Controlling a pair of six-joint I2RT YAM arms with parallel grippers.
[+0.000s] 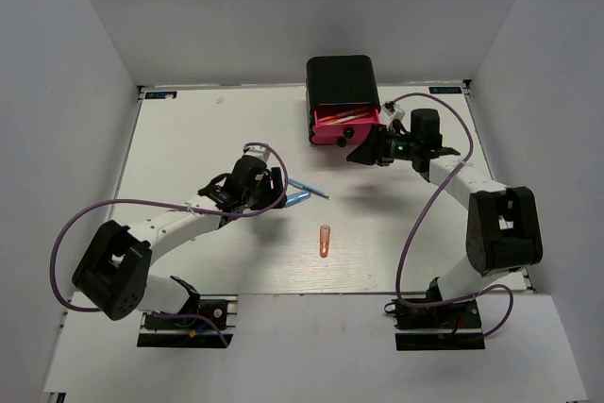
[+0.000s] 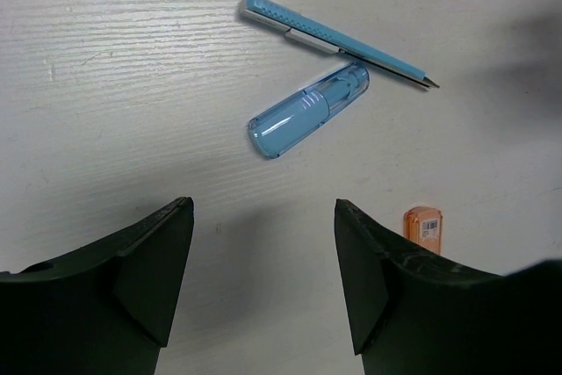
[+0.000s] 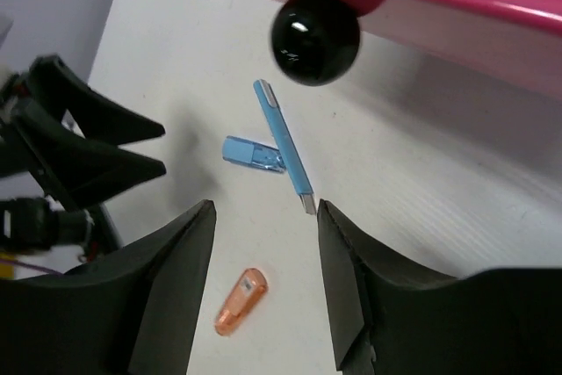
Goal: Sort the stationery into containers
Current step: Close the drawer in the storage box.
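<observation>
1. Table (image 1: 189, 139): white, with a wood-grain surface. It carries all the items below.
2. Box (image 1: 340, 77): black with rounded corners, at the far edge of the table, right of centre.
3. Drawer (image 1: 345, 126): pink, pulled out of the box toward the arms. Thin items lie inside, too small to identify.
4. Right gripper (image 1: 363, 153): fingers apart, holding nothing. It sits just in front of the drawer. In the right wrist view the drawer front fills the top of the frame.
5. Left gripper (image 2: 263, 208): fingers apart, holding nothing. It hovers over the middle of the table, near the two blue items but not touching them.
6. Pen (image 2: 334, 39): thin, light blue with a clip. It lies flat on the table just beyond the left gripper.
7. Blue marker (image 2: 307, 110): short, translucent blue. It lies flat beside the pen, one end meeting the pen's barrel.
8. Orange marker (image 1: 326, 239): short. It lies alone on the table, nearer the arm bases and apart from the blue pair.
9. Knob (image 3: 314, 37): black, round, on the drawer front, above the gap between the right gripper's fingers.
</observation>
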